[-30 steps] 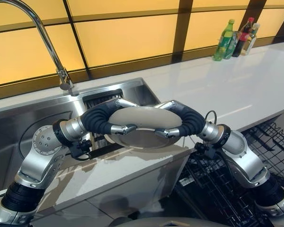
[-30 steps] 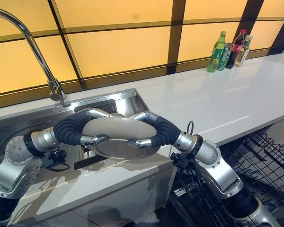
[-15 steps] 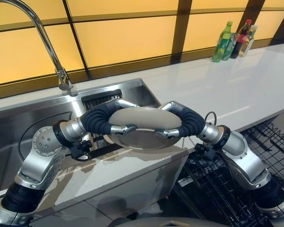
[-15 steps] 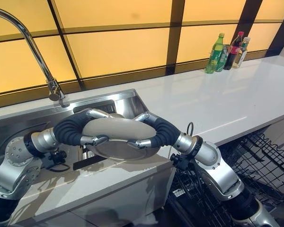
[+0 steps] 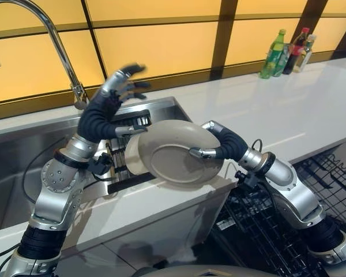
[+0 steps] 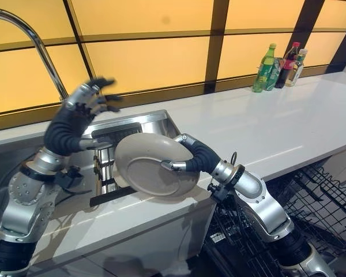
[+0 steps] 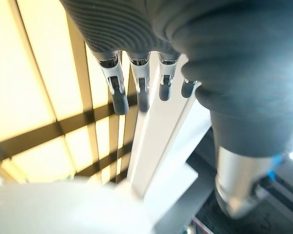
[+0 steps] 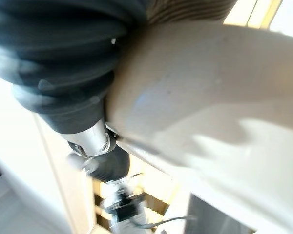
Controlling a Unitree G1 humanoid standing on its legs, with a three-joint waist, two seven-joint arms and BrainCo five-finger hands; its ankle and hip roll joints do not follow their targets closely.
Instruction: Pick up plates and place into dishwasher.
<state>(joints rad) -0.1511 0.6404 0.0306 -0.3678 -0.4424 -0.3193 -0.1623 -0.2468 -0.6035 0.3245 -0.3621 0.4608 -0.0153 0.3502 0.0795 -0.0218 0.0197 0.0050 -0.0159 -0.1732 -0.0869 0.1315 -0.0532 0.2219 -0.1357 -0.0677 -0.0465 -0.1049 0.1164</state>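
A beige round plate (image 5: 173, 158) hangs tilted on edge over the counter's front, its underside facing me. My right hand (image 5: 218, 143) is shut on its right rim, thumb across the underside and fingers behind it. In the right wrist view the plate (image 8: 210, 102) sits close against the hand's dark cover. My left hand (image 5: 116, 86) is raised above the sink with fingers spread, open and holding nothing. Its straight fingers (image 7: 118, 95) point toward the amber wall in the left wrist view. The dishwasher's black wire rack (image 5: 311, 190) lies low at the right.
A steel sink (image 5: 23, 167) with a slotted drain rack (image 5: 124, 124) sits behind the plate. A curved tap (image 5: 52, 40) rises at the left. The white counter (image 5: 288, 109) runs right to three bottles (image 5: 285, 52) in the far corner.
My left hand has let go of the plate and swung up above the sink, fingers spread. The plate, held by my right hand alone, has tipped up onto its edge.
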